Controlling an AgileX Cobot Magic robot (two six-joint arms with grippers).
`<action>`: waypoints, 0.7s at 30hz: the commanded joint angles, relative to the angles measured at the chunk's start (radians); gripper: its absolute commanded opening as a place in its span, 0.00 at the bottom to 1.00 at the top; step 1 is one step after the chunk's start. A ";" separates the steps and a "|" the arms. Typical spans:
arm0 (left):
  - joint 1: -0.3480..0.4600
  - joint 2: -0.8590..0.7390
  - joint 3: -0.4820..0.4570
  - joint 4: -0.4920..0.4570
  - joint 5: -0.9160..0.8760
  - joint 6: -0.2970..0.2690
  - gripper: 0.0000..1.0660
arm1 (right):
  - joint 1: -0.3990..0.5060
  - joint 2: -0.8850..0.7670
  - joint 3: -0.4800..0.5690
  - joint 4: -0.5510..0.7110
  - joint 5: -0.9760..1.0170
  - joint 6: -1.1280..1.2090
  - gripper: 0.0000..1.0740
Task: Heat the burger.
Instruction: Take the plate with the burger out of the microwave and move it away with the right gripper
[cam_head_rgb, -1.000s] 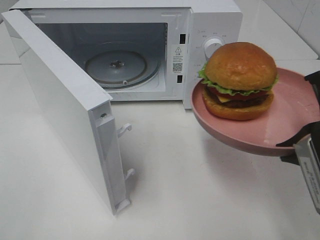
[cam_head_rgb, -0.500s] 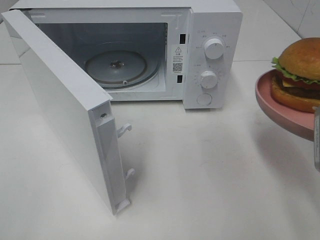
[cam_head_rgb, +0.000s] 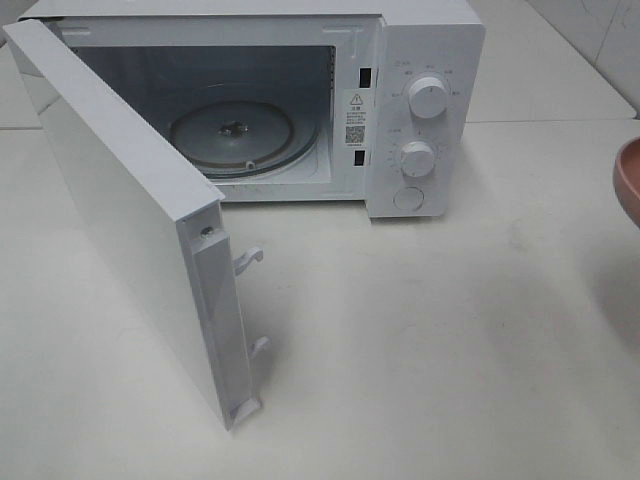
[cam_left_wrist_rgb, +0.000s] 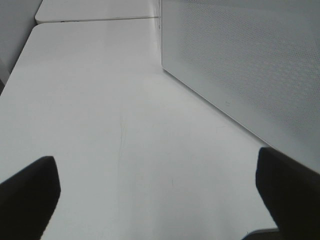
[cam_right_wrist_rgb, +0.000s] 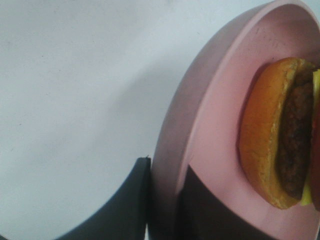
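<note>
Holding the pink plate by its rim, the right gripper has one dark finger on the outer side of the rim and one on the inner side, so its jaws are pressed on the plate edge. The burger sits on this plate, close to the gripped rim but not touching the fingers.

From the high camera only a small piece of the plate shows, far to the right of the microwave, beyond the side with the knobs. The door stands wide open to the left, and the glass turntable inside is bare.

So the burger lies to the right of the cavity, and the way in goes leftward, past the knob panel and then back into the opening. The right arm is clearly the nearer one.

The left gripper has its fingers spread wide and holds nothing, beside the outer face of the microwave door.
</note>
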 joint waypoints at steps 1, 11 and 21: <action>0.000 -0.004 0.002 -0.004 -0.015 -0.004 0.94 | -0.005 0.026 -0.004 -0.099 0.010 0.111 0.01; 0.000 -0.004 0.002 -0.004 -0.015 -0.004 0.94 | -0.005 0.283 -0.004 -0.232 0.008 0.612 0.01; 0.000 -0.004 0.002 -0.004 -0.015 -0.004 0.94 | -0.005 0.487 -0.004 -0.336 -0.003 0.937 0.02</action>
